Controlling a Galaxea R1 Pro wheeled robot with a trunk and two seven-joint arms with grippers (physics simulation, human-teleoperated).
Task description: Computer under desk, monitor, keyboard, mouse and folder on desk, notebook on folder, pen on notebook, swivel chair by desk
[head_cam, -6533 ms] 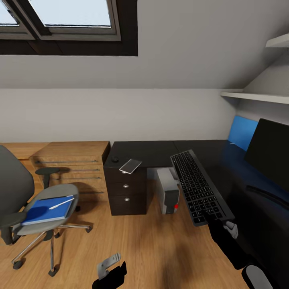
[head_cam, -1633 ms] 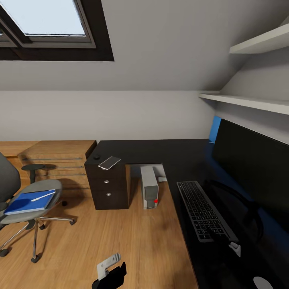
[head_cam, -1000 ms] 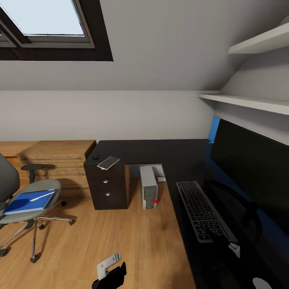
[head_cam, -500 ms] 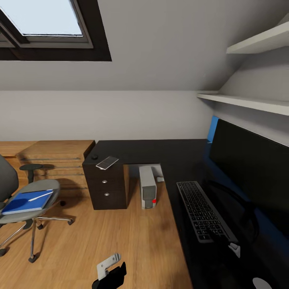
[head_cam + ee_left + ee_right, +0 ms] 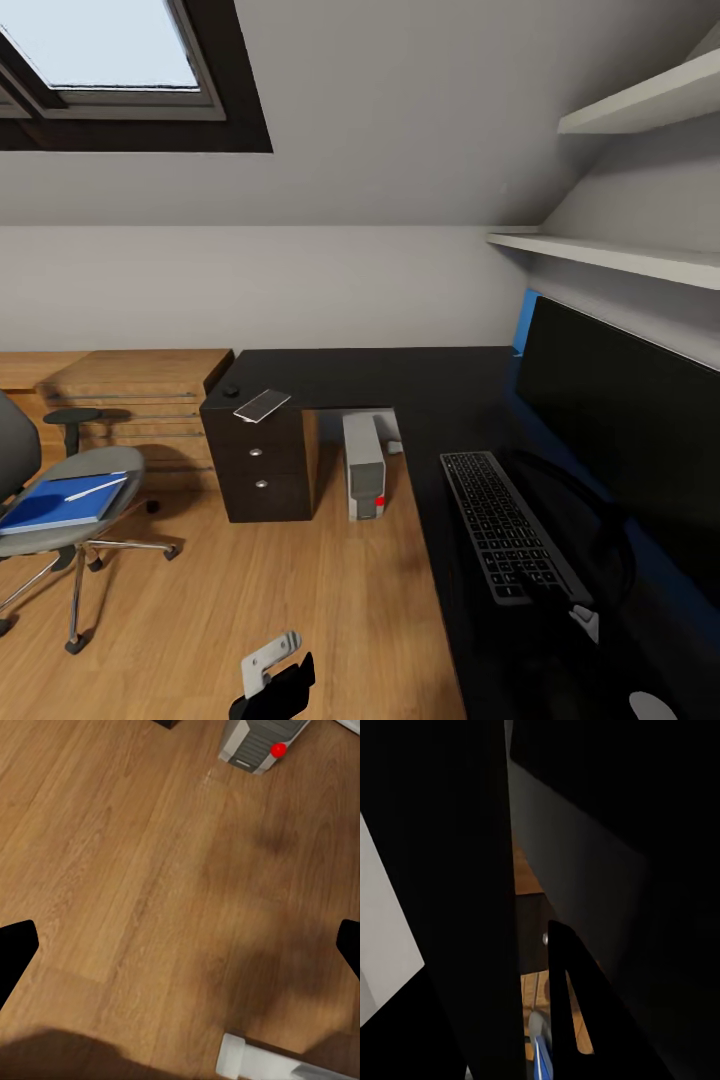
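The keyboard is still held just above the tabletop by the right gripper (image 5: 583, 618); it is held flat, slim and silver-grey with dark keys, running straight ahead of that gripper and just beside the foot of the monitor (image 5: 630, 420). That step is not yet done. The right gripper is clamped at the keyboard's near corner. The swivel chair (image 5: 125, 462) is seen well off to the left gripper's (image 5: 272, 668) outer side, and the computer (image 5: 363, 478) ahead of it under the desk. The left gripper is held wide apart and empty over the floor. The folder (image 5: 50, 505) and pen (image 5: 95, 489) are left on the chair seat; the notebook (image 5: 262, 405) and mouse (image 5: 230, 390) are far ahead.
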